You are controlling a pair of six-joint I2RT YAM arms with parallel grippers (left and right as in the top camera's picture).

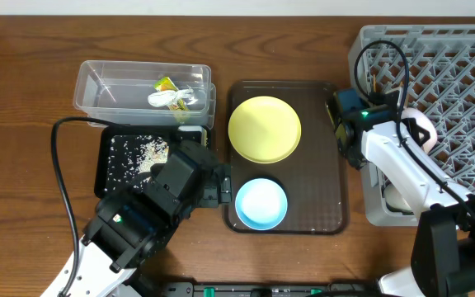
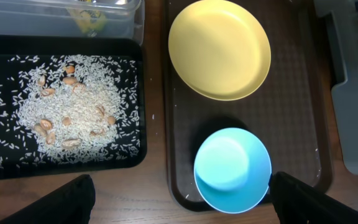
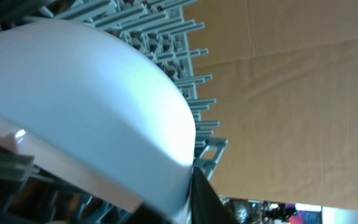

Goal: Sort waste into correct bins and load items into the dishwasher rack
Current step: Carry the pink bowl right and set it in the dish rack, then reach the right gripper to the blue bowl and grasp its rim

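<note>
Overhead: smooth round yellow plate (image 1: pixel 264 129), lattice-pegged grey rack (image 1: pixel 460 82)

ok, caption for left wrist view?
Round yellow plate and light blue bowl on dark brown serving tray; rice in black tray.

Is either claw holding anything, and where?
The left gripper is open and empty. The right gripper sits at the rim of the pinkish-white bowl in the rack; whether it grips cannot be told.
</note>
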